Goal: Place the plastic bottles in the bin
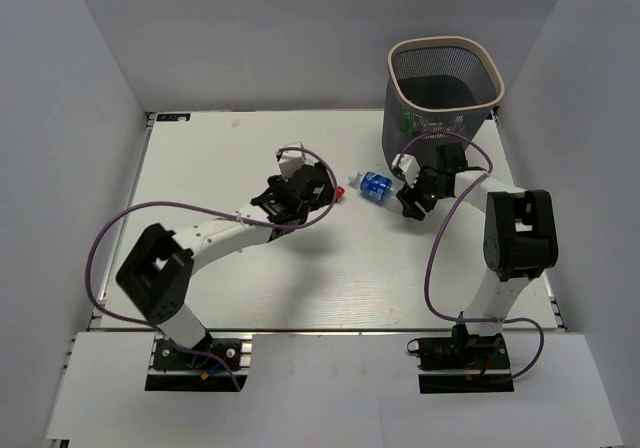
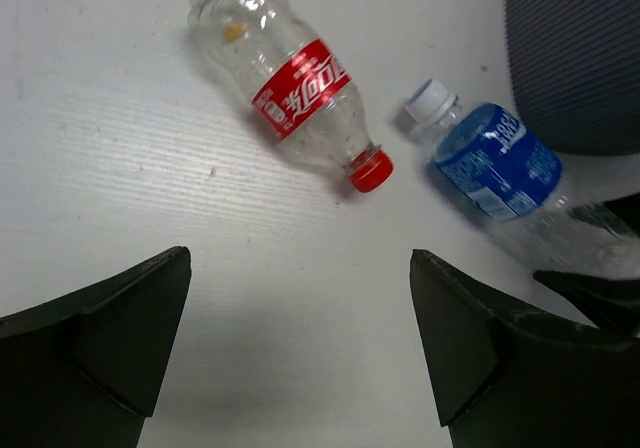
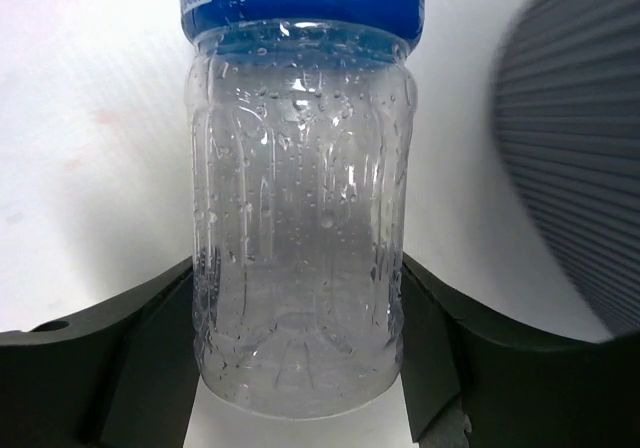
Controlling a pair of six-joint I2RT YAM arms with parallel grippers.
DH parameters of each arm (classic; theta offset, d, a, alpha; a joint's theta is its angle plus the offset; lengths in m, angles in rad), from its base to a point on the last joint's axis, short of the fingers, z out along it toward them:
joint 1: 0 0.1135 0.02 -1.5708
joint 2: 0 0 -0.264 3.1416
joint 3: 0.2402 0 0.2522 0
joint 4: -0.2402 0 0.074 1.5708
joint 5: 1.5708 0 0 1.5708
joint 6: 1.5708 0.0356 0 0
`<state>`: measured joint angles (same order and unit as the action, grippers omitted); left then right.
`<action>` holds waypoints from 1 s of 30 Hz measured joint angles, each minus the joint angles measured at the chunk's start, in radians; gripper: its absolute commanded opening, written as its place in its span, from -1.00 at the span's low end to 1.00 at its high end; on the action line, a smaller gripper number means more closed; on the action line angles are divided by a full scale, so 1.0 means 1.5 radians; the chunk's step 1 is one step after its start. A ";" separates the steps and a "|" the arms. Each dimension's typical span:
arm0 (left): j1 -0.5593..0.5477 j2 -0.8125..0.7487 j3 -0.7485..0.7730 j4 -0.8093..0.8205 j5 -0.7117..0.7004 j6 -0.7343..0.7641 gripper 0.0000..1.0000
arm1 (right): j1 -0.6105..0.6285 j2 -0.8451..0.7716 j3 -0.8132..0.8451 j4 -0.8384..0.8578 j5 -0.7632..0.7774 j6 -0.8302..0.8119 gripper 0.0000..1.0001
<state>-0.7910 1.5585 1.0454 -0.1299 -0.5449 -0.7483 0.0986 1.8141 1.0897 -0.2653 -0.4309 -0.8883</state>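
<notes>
the bin (image 1: 445,76) stands at the far right corner of the table, and the work is right at its foot. the right gripper (image 3: 298,268) has its fingers pressed to either side of the clear bottom end of the blue-label bottle (image 3: 300,188), which lies on the table just in front of the bin's mesh wall. so this looks like the grasp step, with the lift not yet begun.

the red-label bottle (image 2: 297,90) lies a little further from the bin, cap end near the blue one's white cap, not touching. the left gripper (image 2: 300,348) hovers beside it, jaws wide and empty.

next, i'd say, the right arm needs a firm hold and a high lift – the rim sits well above the table – then a release over the opening.
</notes>
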 measured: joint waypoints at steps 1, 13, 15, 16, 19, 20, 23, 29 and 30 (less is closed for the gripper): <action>0.001 0.021 0.019 -0.018 -0.003 -0.016 1.00 | 0.000 -0.001 0.007 -0.024 -0.012 -0.010 -0.84; 0.020 0.150 0.208 -0.234 -0.032 -0.182 1.00 | 0.001 -0.239 0.086 -0.267 -0.164 -0.021 -0.90; 0.025 0.125 0.190 -0.245 -0.033 -0.198 1.00 | 0.001 -0.284 0.099 -0.252 -0.174 0.008 -0.90; 0.026 0.100 0.166 -0.241 -0.034 -0.208 1.00 | 0.001 -0.303 0.106 -0.242 -0.181 0.027 -0.90; 0.034 0.031 0.102 -0.244 -0.047 -0.223 1.00 | 0.002 -0.326 0.134 -0.216 -0.191 0.093 -0.90; 0.037 0.017 0.090 -0.245 -0.051 -0.227 1.00 | 0.002 -0.329 0.143 -0.195 -0.191 0.122 -0.90; 0.052 0.014 0.083 -0.242 -0.059 -0.221 1.00 | 0.002 -0.330 0.174 -0.136 -0.171 0.215 -0.99; 0.088 0.061 0.084 -0.135 -0.031 -0.005 1.00 | -0.001 -0.283 0.322 -0.035 -0.041 0.365 -0.99; 0.091 0.070 0.088 -0.116 -0.022 0.041 1.00 | -0.002 -0.263 0.358 -0.026 -0.021 0.378 -0.99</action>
<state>-0.6552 1.6638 1.1774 -0.3042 -0.5777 -0.6872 0.0959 1.4200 1.6260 -0.3046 -0.4629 -0.3206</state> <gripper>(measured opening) 0.998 0.699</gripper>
